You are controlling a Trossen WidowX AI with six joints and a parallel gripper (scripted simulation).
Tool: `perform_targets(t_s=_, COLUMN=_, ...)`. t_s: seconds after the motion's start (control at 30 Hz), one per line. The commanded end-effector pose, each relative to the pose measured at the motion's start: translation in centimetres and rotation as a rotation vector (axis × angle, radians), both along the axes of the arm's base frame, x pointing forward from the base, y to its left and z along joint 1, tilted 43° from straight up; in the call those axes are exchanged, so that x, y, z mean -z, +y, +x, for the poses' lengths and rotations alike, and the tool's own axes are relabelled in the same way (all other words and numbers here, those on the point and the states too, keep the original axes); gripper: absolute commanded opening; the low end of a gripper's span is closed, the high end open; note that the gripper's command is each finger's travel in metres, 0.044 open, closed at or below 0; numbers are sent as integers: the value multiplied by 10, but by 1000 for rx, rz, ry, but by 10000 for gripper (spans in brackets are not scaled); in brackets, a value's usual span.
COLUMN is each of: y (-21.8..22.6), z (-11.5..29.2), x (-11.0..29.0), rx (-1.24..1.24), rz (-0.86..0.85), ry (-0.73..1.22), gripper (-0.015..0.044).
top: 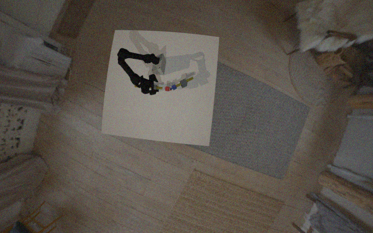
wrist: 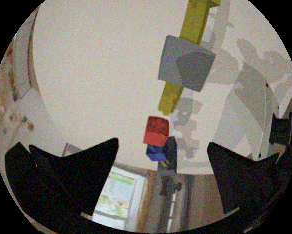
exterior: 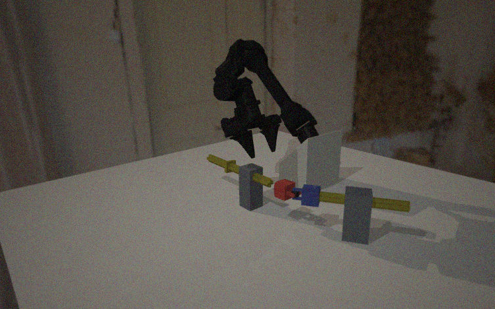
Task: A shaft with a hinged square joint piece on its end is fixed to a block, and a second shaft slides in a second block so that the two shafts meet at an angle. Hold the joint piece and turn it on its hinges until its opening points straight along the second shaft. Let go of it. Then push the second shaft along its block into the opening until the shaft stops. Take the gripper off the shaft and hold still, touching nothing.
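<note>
The red joint piece is hinged to a blue piece on the first yellow shaft, fixed in a grey block. It faces the second yellow shaft and looks about in line with it; its opening is hidden. A small gap separates them. The second shaft passes through its grey block, its collar behind. My gripper is open and empty, above the second shaft near its block.
A light grey upright panel stands behind the joint, beside the arm's base. Everything stands on a white table top. The arm's shadows fall around the blocks.
</note>
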State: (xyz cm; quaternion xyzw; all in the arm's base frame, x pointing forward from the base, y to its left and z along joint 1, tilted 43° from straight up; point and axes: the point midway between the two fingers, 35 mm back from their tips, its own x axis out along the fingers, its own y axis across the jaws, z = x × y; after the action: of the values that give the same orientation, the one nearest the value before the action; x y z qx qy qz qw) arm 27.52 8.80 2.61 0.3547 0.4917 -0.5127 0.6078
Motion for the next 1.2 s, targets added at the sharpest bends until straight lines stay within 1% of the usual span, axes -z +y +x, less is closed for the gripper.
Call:
perform_targets(t_s=0.0, y=-9, z=-3, x=-1, rx=134, rz=47, ry=-51, gripper=440)
perform_targets(t_s=0.1, y=-12, z=-3, x=-1, rx=177, rz=61, ry=-68, gripper=440)
perform_targets(t_s=0.47, y=-15, z=-2, x=-3, rx=156, rz=55, ry=-66, gripper=440)
perform_targets(t_s=0.83, y=-50, z=11, x=-33, rx=-180, rz=-57, ry=-7, gripper=440)
perform_targets(t_s=1.17, y=-86, z=18, x=-63, rx=-474, rz=-169, ry=97, gripper=440)
